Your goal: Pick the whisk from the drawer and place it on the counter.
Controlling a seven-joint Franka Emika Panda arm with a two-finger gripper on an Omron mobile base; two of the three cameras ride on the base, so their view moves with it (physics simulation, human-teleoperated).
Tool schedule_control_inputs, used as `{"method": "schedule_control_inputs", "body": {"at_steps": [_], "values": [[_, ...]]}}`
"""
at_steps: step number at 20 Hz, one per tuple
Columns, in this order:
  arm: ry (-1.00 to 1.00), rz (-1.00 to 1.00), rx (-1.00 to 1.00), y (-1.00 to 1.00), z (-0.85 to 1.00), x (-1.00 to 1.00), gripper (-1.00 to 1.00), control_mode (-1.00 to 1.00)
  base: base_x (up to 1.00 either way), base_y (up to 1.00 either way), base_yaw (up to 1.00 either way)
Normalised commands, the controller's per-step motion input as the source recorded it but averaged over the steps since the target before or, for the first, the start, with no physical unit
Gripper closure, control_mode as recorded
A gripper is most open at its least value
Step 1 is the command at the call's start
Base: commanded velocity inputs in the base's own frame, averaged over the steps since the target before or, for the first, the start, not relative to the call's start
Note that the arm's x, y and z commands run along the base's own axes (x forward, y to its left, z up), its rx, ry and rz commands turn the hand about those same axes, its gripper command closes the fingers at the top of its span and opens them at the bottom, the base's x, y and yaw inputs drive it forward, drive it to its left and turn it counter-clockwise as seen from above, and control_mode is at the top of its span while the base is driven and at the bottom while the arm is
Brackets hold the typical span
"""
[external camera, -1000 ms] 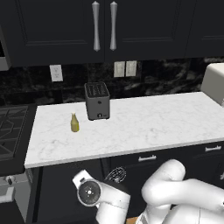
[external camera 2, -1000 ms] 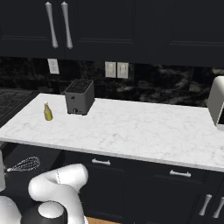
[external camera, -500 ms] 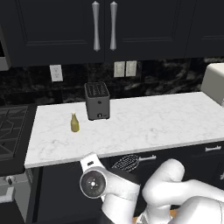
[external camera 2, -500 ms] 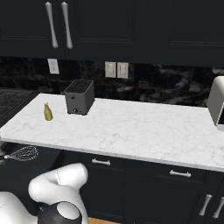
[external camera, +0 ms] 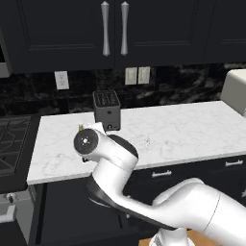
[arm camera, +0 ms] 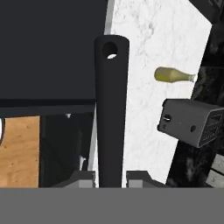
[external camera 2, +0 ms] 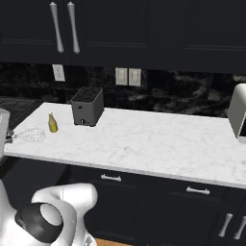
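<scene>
whisk (arm camera: 111, 109) handle clamped between fingers (arm camera: 85, 178), over counter (arm camera: 148, 52) edge

Toaster (external camera 2: 87, 105) and bottle (external camera 2: 52, 123) near whisk (external camera 2: 29, 135)

The counter (external camera 2: 144, 144) is white marble with grey veining. Beside the black toaster (external camera 2: 87, 106) stands a yellow-green bottle (external camera 2: 52, 123). The whisk (arm camera: 111, 109) handle is black.

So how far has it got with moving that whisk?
Picked up: the gripper is shut on the whisk, its black handle running up the hand view. In hand: the wire head hangs over the counter's left end, near the yellow-green bottle. Left: lowering it onto the marble and letting go.
</scene>
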Motion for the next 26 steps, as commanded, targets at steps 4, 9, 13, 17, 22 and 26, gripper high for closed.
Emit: {"method": "schedule_control_inputs", "body": {"at_steps": [4,9,13,17,22,26], "values": [[0.27,0.16,0.02,-0.17,0.06,1.00,1.00,-1.00,0.00,0.00,0.00],[0.24,0.15,-0.03,-0.02,-0.77,0.74,1.00,-1.00,0.00,0.00,0.00],[0.00,0.00,0.00,-0.16,-0.85,0.27,1.00,-1.00,0.00,0.00,0.00],[0.00,0.00,0.00,0.00,-0.67,0.71,1.00,-1.00,0.00,0.00,0.00],[0.00,0.00,0.01,0.00,-0.51,0.98,1.00,-1.00,0.00,0.00,0.00],[0.00,0.00,0.00,0.00,-0.23,0.55,-1.00,-1.00,0.00,0.00,0.00]]}}
